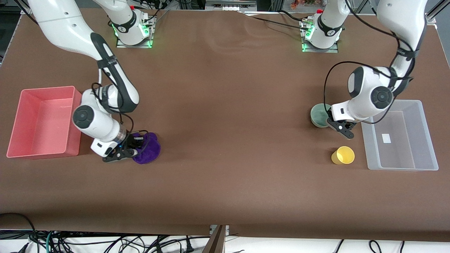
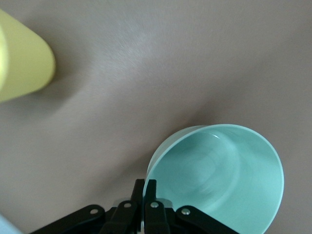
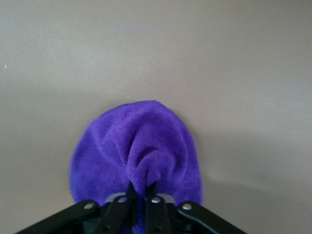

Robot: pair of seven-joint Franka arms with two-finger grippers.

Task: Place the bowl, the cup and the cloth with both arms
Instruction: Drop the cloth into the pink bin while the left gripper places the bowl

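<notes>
Covering table (image 1: 225,140): brown mat | cables (image 1: 105,242) under front edge

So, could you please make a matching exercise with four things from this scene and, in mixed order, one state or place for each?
Things:
1. bowl
2. cup
3. cloth
4. pink bin

States:
A. pinched in a fold by the right gripper
B. stands free on the table, nearer to the front camera than the bowl
C. rim clamped by the left gripper
D. at the right arm's end of the table

Pairs: 1-C, 2-B, 3-A, 4-D
</notes>
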